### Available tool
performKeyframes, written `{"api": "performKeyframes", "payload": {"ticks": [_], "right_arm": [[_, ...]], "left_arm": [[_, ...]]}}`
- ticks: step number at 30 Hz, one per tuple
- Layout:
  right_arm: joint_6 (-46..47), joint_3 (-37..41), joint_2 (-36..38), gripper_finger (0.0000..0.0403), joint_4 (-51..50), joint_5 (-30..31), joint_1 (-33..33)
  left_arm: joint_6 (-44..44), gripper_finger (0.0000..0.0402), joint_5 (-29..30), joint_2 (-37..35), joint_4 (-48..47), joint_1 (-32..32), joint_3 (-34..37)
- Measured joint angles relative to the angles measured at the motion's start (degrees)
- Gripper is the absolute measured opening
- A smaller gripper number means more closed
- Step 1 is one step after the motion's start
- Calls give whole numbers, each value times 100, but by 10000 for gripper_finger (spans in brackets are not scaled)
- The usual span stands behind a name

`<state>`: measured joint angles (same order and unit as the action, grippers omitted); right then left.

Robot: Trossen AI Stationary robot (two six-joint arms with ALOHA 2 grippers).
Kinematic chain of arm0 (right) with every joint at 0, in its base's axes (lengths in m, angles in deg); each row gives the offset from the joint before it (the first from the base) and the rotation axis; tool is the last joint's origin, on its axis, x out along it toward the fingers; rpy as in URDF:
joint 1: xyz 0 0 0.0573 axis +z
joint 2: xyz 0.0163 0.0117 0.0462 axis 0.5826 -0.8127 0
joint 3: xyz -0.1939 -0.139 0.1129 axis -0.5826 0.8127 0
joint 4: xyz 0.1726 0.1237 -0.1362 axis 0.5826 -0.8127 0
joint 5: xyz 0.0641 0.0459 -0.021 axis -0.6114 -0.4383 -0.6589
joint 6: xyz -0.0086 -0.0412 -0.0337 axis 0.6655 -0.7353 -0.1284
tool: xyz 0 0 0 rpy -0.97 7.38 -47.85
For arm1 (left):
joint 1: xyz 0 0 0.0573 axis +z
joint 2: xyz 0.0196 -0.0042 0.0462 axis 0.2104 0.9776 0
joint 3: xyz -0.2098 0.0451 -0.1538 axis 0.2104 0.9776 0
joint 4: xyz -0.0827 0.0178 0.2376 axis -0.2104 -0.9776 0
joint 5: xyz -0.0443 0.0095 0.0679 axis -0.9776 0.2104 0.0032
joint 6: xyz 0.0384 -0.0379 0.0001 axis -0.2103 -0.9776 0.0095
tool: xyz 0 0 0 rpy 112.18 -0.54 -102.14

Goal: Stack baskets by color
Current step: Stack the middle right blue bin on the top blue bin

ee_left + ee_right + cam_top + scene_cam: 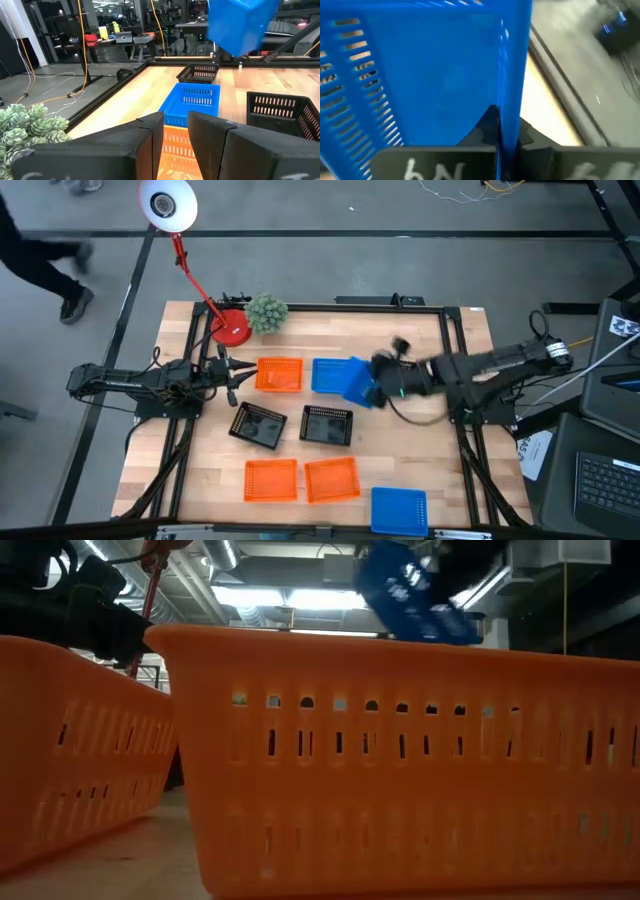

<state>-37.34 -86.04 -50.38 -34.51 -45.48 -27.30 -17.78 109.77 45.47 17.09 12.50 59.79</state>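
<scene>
- While the right arm's fingers (496, 131) pinch shut on one wall of a blue basket (358, 380), that basket hangs tilted in the air, clear of the bench (420, 450).
- Just beside these fingers, toward the left arm, a second blue basket (328, 376) sits flat on the bench, with the lifted one overlapping its near edge in the high view.
- Next past it, an orange basket (280, 374) lies in the same row.
- The left arm's fingers (174, 131) hover just beside that orange basket, a gap showing between them and nothing in it.
- Near both sets of fingers, toward the bench's front, stand two black baskets (258, 424) (327, 425).
- Farther off at the front lie two more orange baskets (271, 479) (332, 479), side by side.
- A third blue basket (399, 510) rests at the front edge, well apart from the fingers.
- Behind the left fingers stand a fuzzy green plant (266, 313) and a red lamp base (232, 329).
</scene>
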Motion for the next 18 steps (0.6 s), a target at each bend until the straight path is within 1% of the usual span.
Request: {"api": "performKeyframes", "payload": {"ticks": [2,4,6,9,13,14,18], "right_arm": [[-975,-153,-123,1,447,-970,-592],[-1599,-471,-340,1,560,-1916,-1138],[-1983,-899,-639,0,445,-2431,-1593],[-2521,-1593,-1209,0,110,-2795,-2087],[-3044,-2541,-2091,0,-609,-3382,-2456],[-3139,-2766,-2312,0,-905,-3467,-2506],[-3308,-3563,-3180,0,-2253,-3491,-2585]], "left_arm": [[0,80,-1,0,0,-2,0],[0,80,-1,0,-10,0,0],[0,80,-1,0,-14,-1,0],[0,80,-2,-2,-102,-2,0],[-6,80,0,0,-248,0,-2],[-39,80,-2,0,-257,0,0],[-148,80,-1,0,-262,0,0]]}}
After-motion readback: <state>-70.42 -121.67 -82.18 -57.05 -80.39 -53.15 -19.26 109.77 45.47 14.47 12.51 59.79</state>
